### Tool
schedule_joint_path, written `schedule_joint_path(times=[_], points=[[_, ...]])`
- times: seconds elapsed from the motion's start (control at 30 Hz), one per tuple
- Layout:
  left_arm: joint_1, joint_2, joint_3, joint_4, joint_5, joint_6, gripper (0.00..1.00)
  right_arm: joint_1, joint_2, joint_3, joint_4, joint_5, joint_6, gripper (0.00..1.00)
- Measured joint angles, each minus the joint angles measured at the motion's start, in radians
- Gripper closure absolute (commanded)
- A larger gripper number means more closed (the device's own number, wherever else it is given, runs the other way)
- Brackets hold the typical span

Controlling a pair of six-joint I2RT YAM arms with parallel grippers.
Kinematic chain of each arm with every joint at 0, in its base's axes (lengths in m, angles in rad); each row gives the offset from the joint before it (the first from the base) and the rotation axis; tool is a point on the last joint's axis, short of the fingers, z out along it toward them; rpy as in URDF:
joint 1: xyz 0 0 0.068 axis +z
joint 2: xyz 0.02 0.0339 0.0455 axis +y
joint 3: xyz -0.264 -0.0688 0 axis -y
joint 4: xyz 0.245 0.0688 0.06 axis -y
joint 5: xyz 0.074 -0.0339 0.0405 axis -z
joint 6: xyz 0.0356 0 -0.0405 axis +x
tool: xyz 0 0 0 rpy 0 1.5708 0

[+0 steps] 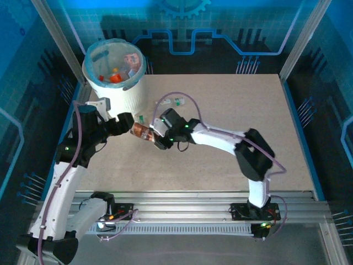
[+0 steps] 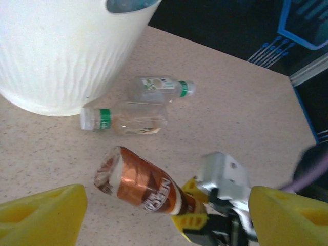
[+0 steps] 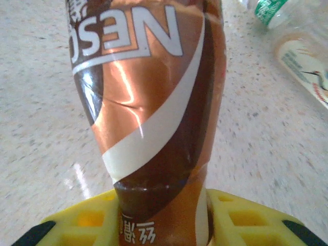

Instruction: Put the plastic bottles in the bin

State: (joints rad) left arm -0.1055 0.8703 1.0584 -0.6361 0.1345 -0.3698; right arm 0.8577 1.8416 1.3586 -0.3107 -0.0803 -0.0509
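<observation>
Top external view puts the brown-labelled bottle (image 1: pixel 142 132) off the bench (image 1: pixel 231 121), between the two arms and toward the left edge. The right pincer (image 1: pixel 156 136) pinches it by what looks like the narrow neck end. Its long axis runs roughly parallel to the near edge, and the broad free end points at the left pincer (image 1: pixel 126 122).

In the left wrist view that pincer stands spread, one yellow finger (image 2: pixel 43 215) on each side of the bottle and neither touching it. The bottle's free end is still beyond the fingertips, so reaching it looks like the move this turns on.

The bin (image 1: pixel 118 96) stands at the far-left corner, just beyond the left pincer and well away from the right arm's base. The left arm is therefore the nearer carrier. The bin's wall is tall, so I judge the bottle must be lifted above the rim before release. Several bottles already lie inside.

Two clear bottles with green caps lie on the bench. One (image 1: pixel 141 118) is just beside the bin's foot, and the other (image 1: pixel 177 101) is a little farther toward the far edge. Both lie flat and low under the likely path, so they should not block a raised carry. A low swing of the left arm could knock the nearer one.
</observation>
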Motion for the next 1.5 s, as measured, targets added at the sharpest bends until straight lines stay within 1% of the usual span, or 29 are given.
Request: schedule_joint_path(times=[0.1,0.23,0.4,0.5,0.63,0.8,0.87,0.93,1.07,1.13,1.2,1.23,1.37,1.4,1.43,1.5], points=[[0.001,0.002,0.000,0.034,0.072,-0.054,0.14,0.003,-0.147,-0.101,0.042,0.001,0.044,0.71],[0.002,0.021,0.000,0.093,0.175,-0.132,0.13,0.013,-0.308,-0.193,0.076,0.002,0.087,0.71],[0.001,0.062,-0.001,0.163,0.296,-0.212,0.14,0.037,-0.417,-0.222,0.096,0.002,0.104,0.70],[-0.004,0.085,-0.003,0.196,0.362,-0.246,0.17,0.053,-0.442,-0.222,0.103,0.013,0.104,0.70],[-0.016,0.092,-0.014,0.216,0.403,-0.269,0.24,0.064,-0.452,-0.222,0.103,0.024,0.104,0.70],[-0.022,0.092,-0.024,0.224,0.431,-0.284,0.24,0.069,-0.454,-0.222,0.103,0.043,0.105,0.69],[-0.025,0.092,-0.029,0.224,0.442,-0.287,0.26,0.072,-0.457,-0.222,0.103,0.050,0.107,0.69],[-0.032,0.093,-0.033,0.226,0.451,-0.288,0.31,0.073,-0.459,-0.222,0.103,0.055,0.108,0.68],[-0.036,0.101,-0.035,0.235,0.460,-0.295,0.43,0.073,-0.462,-0.222,0.103,0.066,0.108,0.66],[-0.036,0.105,-0.035,0.243,0.464,-0.296,0.48,0.073,-0.463,-0.222,0.102,0.071,0.108,0.63],[-0.038,0.106,-0.035,0.249,0.465,-0.296,0.49,0.073,-0.463,-0.222,0.102,0.077,0.116,0.55],[-0.039,0.106,-0.035,0.250,0.464,-0.296,0.50,0.074,-0.463,-0.222,0.101,0.079,0.117,0.50],[-0.048,0.106,-0.026,0.245,0.445,-0.297,0.51,0.074,-0.463,-0.216,0.090,0.107,0.129,0.20],[-0.048,0.109,-0.013,0.238,0.433,-0.295,0.51,0.074,-0.463,-0.209,0.081,0.116,0.133,0.15],[-0.048,0.114,0.004,0.233,0.420,-0.293,0.52,0.076,-0.463,-0.201,0.074,0.126,0.133,0.11],[-0.048,0.136,0.068,0.218,0.382,-0.280,0.52,0.078,-0.463,-0.176,0.063,0.146,0.138,0.08]])
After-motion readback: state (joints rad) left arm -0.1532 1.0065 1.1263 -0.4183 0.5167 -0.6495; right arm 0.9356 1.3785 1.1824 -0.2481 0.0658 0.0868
